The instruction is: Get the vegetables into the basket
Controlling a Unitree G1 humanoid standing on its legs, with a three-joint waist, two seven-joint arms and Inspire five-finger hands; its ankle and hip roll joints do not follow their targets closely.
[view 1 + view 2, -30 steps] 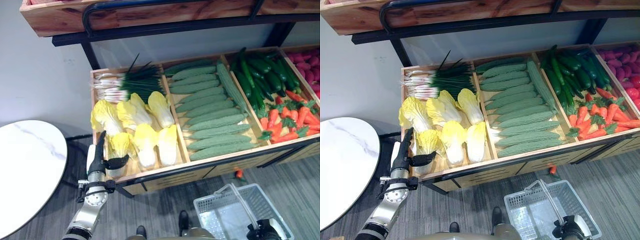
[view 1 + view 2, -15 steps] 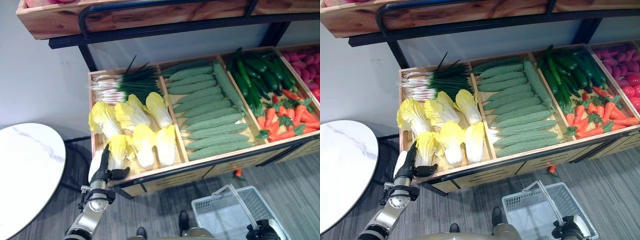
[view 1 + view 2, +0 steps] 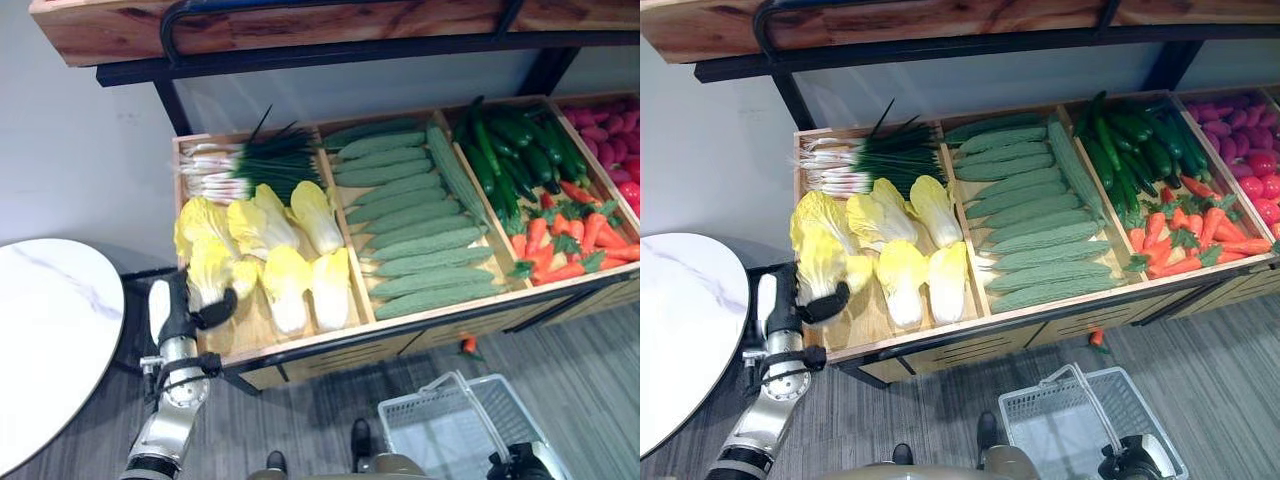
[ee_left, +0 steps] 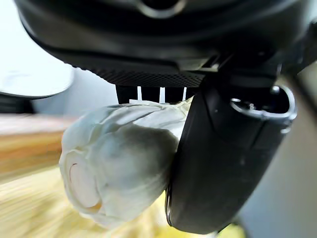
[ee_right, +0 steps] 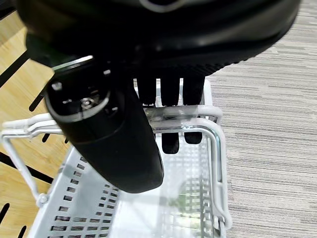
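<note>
Lighting is even and bright across the head views; produce colours read clearly. A soft shadow lies on the floor (image 3: 330,385) beneath the display crate (image 3: 300,345). The round worktop (image 3: 50,340) shows mild glare. In the left wrist view, the cabbage (image 4: 119,158) is moderately sharp and its background blurred. In the right wrist view, the basket (image 5: 193,198) is sharp; the nearby robot hand (image 5: 114,144) is soft.

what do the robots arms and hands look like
The left arm is silver-grey metal in jointed round segments, with a dark collar at the wrist. The left hand is dark, with a white cover along it. The right hand is glossy black, with thick rounded fingers and small metal screws.
</note>
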